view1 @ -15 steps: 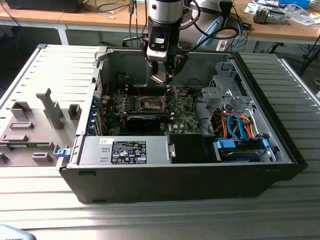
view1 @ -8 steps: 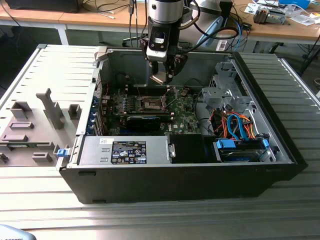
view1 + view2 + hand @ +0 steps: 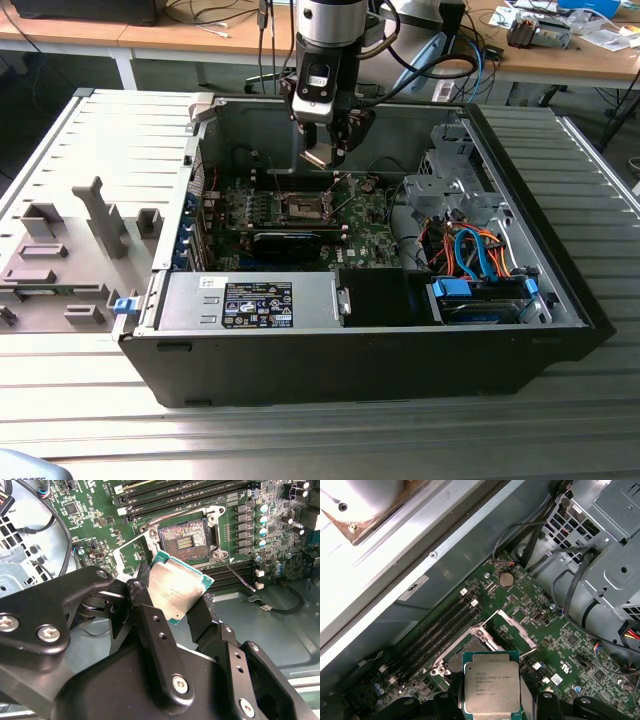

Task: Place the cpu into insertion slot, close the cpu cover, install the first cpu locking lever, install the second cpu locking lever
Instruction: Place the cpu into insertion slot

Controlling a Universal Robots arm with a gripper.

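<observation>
My gripper (image 3: 327,150) hangs inside the open computer case, shut on the cpu (image 3: 318,157), a flat square chip with a silver-grey top. In the second wrist view the cpu (image 3: 175,590) sits tilted between the black fingers (image 3: 142,597), above and short of the insertion slot (image 3: 185,541), whose dark centre lies bare. The cpu cover (image 3: 514,630) stands swung up beside the insertion slot (image 3: 470,647), which the cpu (image 3: 492,687) partly hides in the first wrist view. A thin locking lever (image 3: 235,575) juts out from the socket's corner. On the green motherboard (image 3: 365,235) the insertion slot (image 3: 300,207) lies below the gripper.
Long black memory slots (image 3: 180,492) flank the socket. A metal drive cage (image 3: 450,185) with orange and blue cables (image 3: 470,250) fills the exterior view's right. The power supply (image 3: 255,300) lines the case's near side. The case's back wall (image 3: 260,125) rises behind the gripper.
</observation>
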